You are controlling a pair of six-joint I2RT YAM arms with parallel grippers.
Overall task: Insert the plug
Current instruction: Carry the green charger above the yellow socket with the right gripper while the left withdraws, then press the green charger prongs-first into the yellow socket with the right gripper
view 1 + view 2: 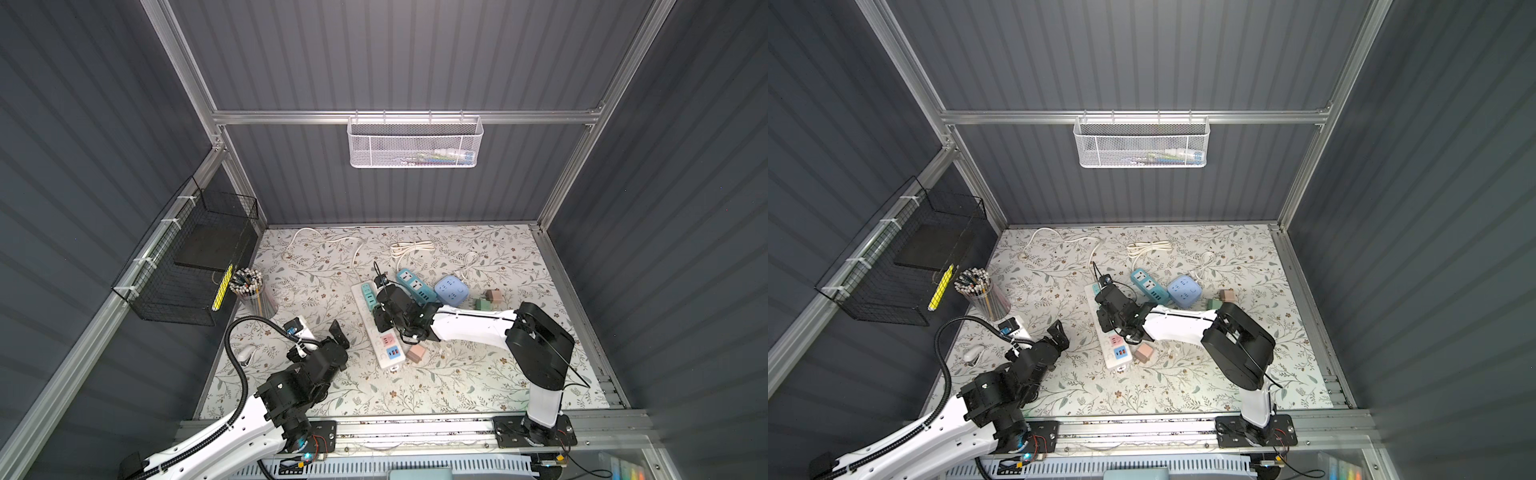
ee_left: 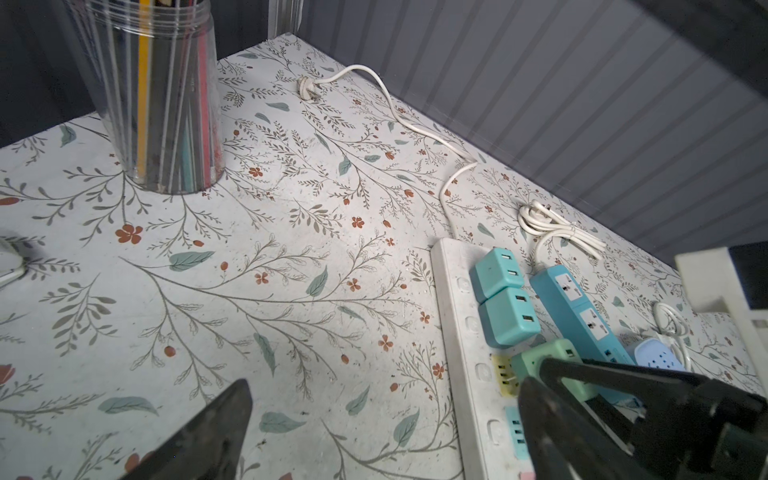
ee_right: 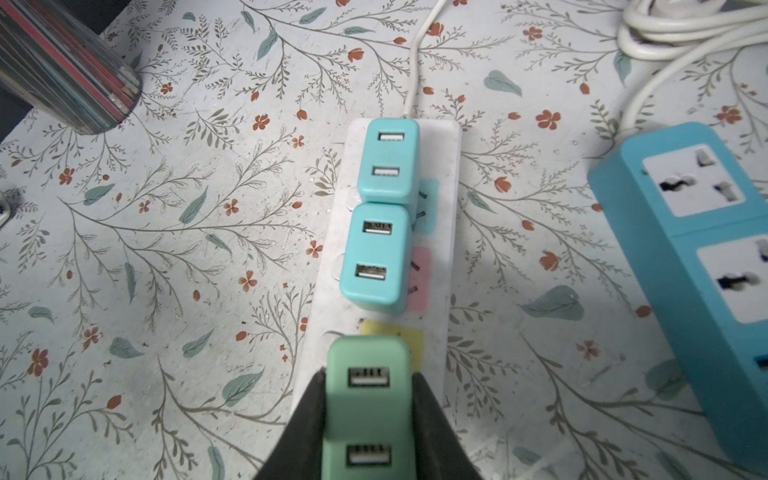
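Floral mat [image 3: 166, 249]; plug [image 3: 368, 399] clearest wrist-side

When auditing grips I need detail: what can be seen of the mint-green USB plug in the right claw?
The mint-green USB plug is a rounded, matte plastic block with two USB ports on its outer face. The right claw is shut on its two sides. It sits over the yellow socket of the white power strip, next in line after two teal plugs. The left wrist view suggests it is tilted, with its prongs not fully in.
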